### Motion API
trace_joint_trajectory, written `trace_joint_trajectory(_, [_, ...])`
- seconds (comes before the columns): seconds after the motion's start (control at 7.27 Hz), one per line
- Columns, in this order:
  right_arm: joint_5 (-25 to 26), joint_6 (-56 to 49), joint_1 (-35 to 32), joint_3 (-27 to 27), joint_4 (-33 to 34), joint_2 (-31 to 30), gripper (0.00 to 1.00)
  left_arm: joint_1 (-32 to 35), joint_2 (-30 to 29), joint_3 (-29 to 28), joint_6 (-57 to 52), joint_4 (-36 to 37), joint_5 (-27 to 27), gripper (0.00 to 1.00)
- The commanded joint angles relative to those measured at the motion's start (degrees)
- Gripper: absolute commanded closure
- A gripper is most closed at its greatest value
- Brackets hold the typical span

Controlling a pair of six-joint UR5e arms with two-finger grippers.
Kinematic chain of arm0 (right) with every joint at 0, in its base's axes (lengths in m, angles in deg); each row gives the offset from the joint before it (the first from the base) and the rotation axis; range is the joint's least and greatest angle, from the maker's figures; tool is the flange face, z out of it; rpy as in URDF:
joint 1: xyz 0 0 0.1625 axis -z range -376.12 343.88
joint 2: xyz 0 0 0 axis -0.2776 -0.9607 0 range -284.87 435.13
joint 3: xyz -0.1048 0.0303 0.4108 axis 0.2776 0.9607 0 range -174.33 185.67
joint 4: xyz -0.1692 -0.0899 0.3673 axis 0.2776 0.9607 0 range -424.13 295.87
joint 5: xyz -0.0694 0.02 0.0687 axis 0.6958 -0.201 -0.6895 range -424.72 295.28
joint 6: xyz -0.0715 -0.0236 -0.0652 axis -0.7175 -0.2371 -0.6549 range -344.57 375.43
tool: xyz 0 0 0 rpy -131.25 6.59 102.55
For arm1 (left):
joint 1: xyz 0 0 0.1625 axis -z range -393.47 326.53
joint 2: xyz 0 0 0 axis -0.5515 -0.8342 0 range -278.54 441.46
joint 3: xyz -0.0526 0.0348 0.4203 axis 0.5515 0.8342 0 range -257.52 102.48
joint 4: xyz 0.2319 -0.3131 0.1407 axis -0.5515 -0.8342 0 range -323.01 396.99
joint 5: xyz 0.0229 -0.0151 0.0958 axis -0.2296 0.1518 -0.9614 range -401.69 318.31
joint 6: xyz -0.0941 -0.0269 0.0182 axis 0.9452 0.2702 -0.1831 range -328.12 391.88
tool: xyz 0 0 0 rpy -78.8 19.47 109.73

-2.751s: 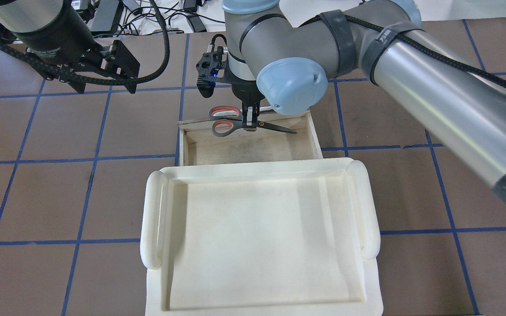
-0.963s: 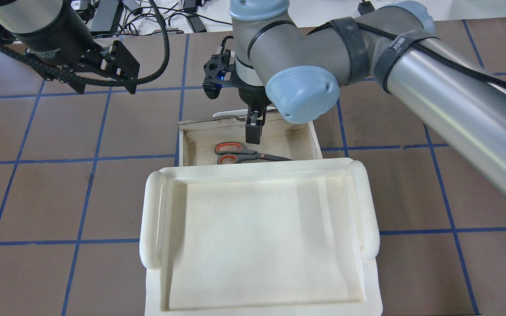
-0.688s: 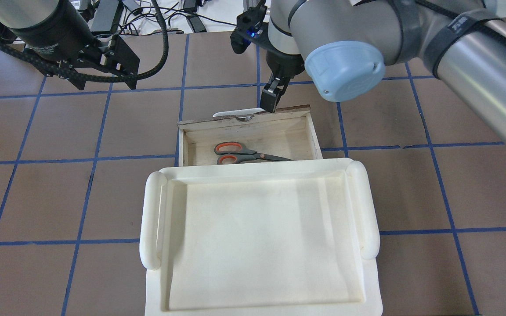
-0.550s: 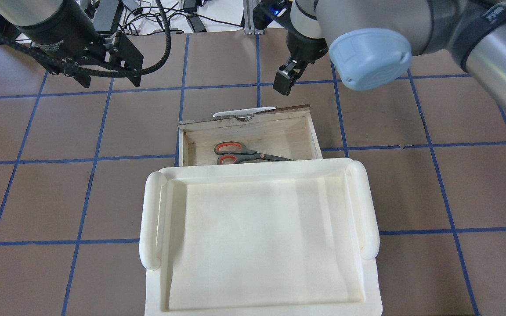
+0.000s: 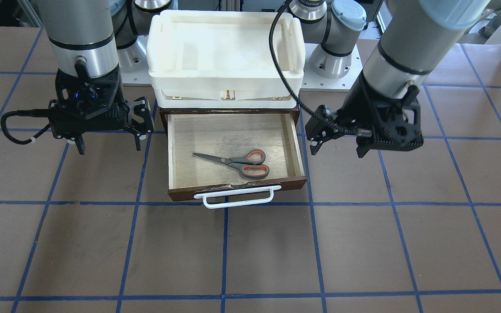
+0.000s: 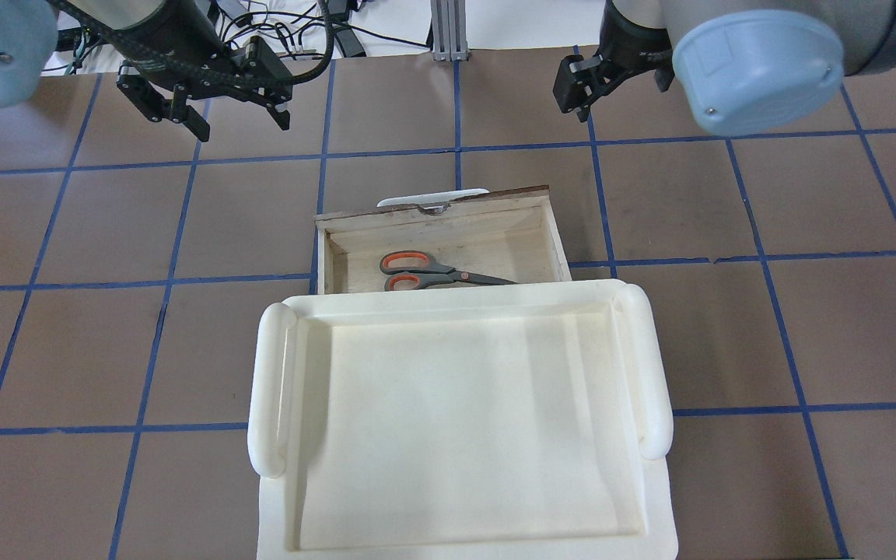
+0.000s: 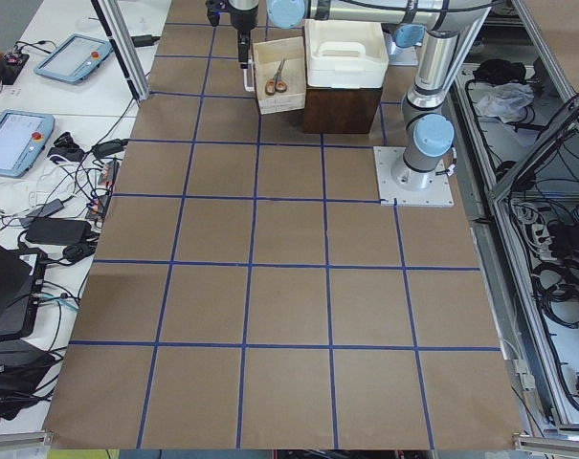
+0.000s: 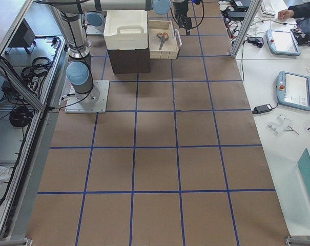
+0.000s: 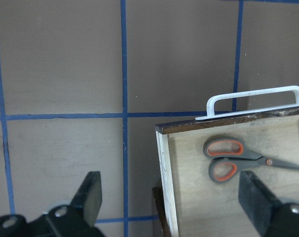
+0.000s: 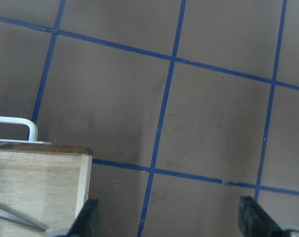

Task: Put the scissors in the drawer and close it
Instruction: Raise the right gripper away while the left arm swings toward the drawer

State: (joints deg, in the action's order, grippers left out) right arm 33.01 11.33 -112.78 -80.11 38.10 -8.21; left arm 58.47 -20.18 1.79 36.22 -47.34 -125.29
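The scissors (image 5: 237, 161) lie flat inside the open drawer (image 5: 215, 132), orange-lined loops toward a side wall; the drawer has a dark front with the white bar handle (image 5: 233, 198). They also show in the overhead view (image 6: 425, 272) and the left wrist view (image 9: 233, 158). My right gripper (image 5: 108, 145) is open and empty, off the drawer's side over the bare table; it also shows in the overhead view (image 6: 576, 89). My left gripper (image 5: 315, 137) is open and empty beside the drawer's other side; it also shows in the overhead view (image 6: 238, 120). Neither gripper touches the drawer.
A white plastic tray (image 6: 456, 435) sits on top of the dark brown case and hides the drawer's rear part from above. Brown table mat with blue grid lines surrounds the case. Cables lie past the table's far edge (image 6: 300, 31).
My right gripper let go of the scissors, which now lie in the drawer. It then rose and moved away to the far right. My left gripper shifted a little and sank slightly.
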Motion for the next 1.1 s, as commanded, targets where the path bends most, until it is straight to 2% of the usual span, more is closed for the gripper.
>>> trace_joint_trajectory(0.0, [-1.13,1.56,3.74,-0.09,-8.68,-1.30,0.00,5.59,-8.10,-1.61,4.44,6.35,-3.39,0.00])
trace_joint_trajectory(0.14, [-4.97,0.94,7.07,-0.09,-10.98,-1.13,0.00,6.66,-10.83,-2.57,5.41,6.55,-3.33,0.00])
trace_joint_trajectory(0.28, [-9.80,0.94,8.93,-0.09,-10.56,-1.56,0.00,7.19,-13.81,-4.50,7.51,6.64,-2.81,0.00])
trace_joint_trajectory(0.55, [-9.32,1.20,9.73,-0.35,-10.65,-1.65,0.00,9.04,-20.66,-5.57,12.61,14.17,-1.57,0.00])
trace_joint_trajectory(0.96, [-9.23,1.81,10.80,-0.53,-8.71,-1.83,0.00,10.62,-24.99,-7.07,14.82,14.46,-1.66,0.00])
